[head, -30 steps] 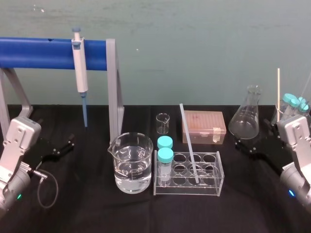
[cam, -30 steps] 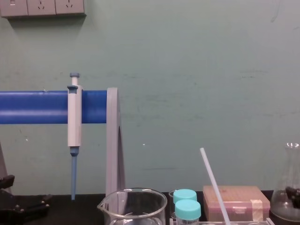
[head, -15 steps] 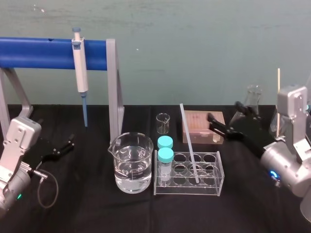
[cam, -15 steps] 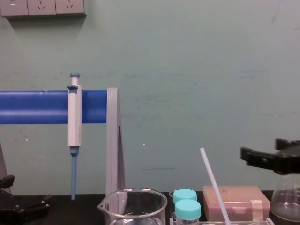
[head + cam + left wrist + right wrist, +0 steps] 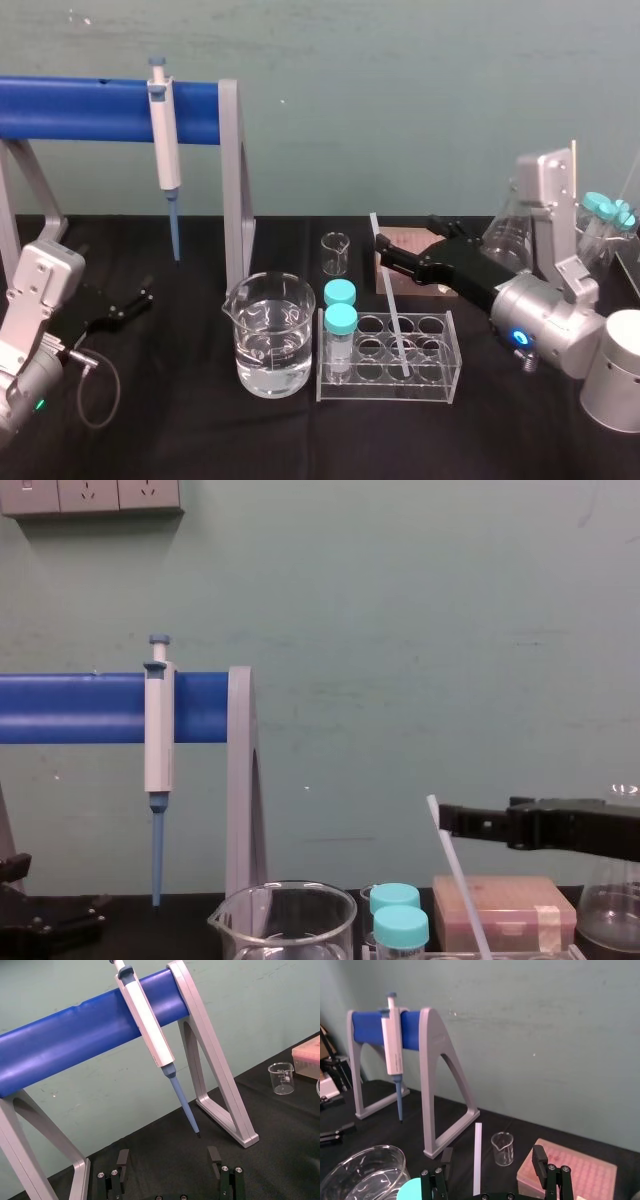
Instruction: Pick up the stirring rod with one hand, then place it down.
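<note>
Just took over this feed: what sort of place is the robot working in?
Most likely a lab bench: a pipette hangs on a blue stand, with a beaker and test-tube rack nearby.

Light is even and diffuse. The wall (image 5: 400, 100) is lit flat, a shade darker toward one side in the right wrist view. The black cloth (image 5: 180, 430) swallows shadows. A soft highlight lies along the top of the blue bar (image 5: 80, 110): light falls from above. Small glints sit on the beaker (image 5: 268, 335) at the rim and the water. The stirring rod (image 5: 390, 300) stands pale against the cloth. A blue lamp (image 5: 517, 338) and a green lamp (image 5: 38, 405) glow.
</note>
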Motion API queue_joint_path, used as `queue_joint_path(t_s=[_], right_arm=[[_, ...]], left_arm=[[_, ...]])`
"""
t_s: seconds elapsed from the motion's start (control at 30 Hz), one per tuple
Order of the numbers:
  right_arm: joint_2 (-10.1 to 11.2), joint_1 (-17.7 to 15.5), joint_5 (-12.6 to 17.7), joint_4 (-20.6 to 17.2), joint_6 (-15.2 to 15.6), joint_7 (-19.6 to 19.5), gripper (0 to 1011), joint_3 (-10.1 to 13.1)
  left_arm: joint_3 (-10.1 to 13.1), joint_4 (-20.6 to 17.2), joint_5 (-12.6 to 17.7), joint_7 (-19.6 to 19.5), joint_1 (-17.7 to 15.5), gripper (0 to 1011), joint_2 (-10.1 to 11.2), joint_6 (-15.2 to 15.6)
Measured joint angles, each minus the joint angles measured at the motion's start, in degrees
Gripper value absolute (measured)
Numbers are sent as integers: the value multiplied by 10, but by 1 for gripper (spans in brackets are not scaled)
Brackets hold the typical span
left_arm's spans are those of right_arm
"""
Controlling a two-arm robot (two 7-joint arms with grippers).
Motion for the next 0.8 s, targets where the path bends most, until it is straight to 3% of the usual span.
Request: queue_joint_path(t_s=[0.37, 0.8], right_arm=[[-29, 41, -12, 59, 44, 34, 1003, -18], [-42, 47, -25, 73, 50, 43, 1003, -21]], left_arm=[[0, 0, 0, 0, 0, 1000, 0, 0], [0, 0, 0, 0, 0, 1000, 0, 0]])
